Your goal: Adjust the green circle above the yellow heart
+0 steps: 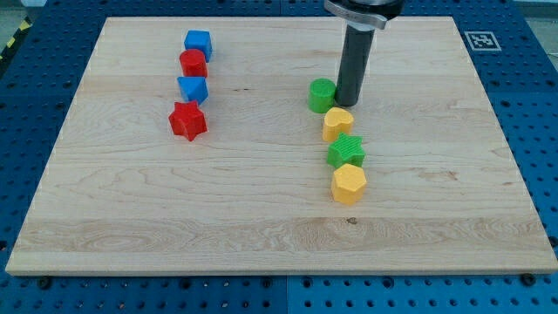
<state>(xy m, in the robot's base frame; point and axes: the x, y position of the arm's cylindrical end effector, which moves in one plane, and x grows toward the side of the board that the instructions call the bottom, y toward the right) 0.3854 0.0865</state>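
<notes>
The green circle [322, 94] sits near the board's middle, toward the view's top. The yellow heart [337, 123] lies just below it and slightly to the right, almost touching. My tip [348, 104] stands right beside the green circle on its right side, just above the yellow heart. The dark rod rises from there to the view's top edge.
A green star [346, 152] and a yellow hexagon [348, 184] continue the column below the heart. On the left a column holds a blue cube [198, 43], a red circle [193, 63], another blue block [193, 89] and a red star [187, 120]. The wooden board [131, 209] lies on a blue pegboard table.
</notes>
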